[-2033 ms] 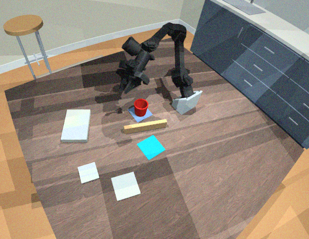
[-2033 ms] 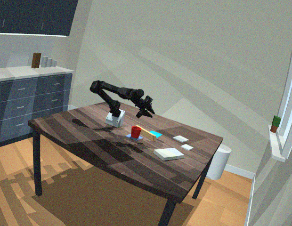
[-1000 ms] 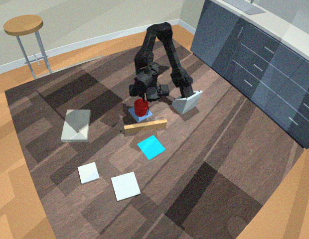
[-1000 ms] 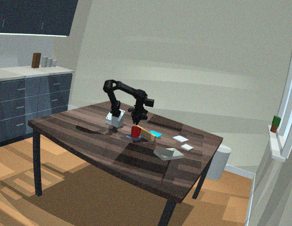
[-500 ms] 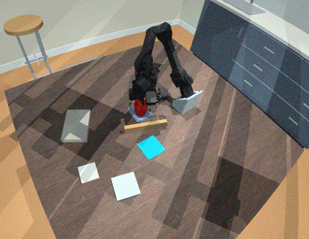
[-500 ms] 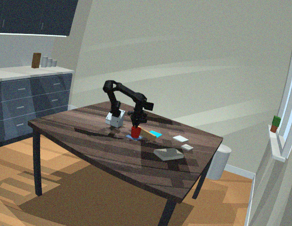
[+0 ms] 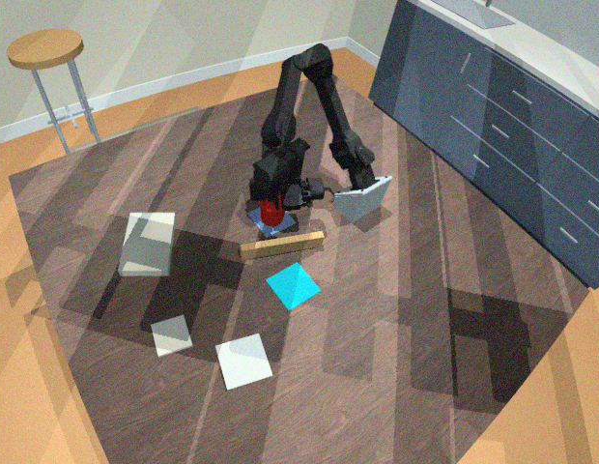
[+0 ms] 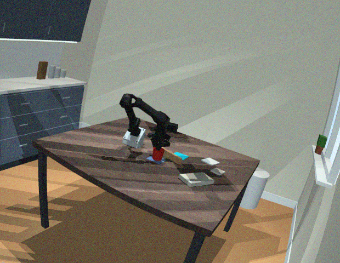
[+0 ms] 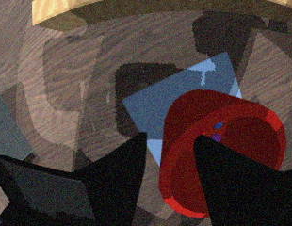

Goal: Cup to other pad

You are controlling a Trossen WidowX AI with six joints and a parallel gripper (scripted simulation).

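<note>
The red cup [image 9: 209,145] is seen upright on the blue-grey pad [image 9: 178,104], with marbles [image 9: 217,131] just visible inside. The tool [image 9: 171,157] is set partly closed, one finger [image 9: 247,201] inside the rim and the other [image 9: 115,176] outside the wall; whether the wall is pinched cannot be told. Beyond the cup a wooden bar [image 7: 281,244] is laid across the surface [image 7: 389,300], and past it the cyan pad [image 7: 292,285] is waiting. A firm, level grip is wanted first. The lift should be made straight up, high enough for the bar to be cleared, tilt avoided.
</note>
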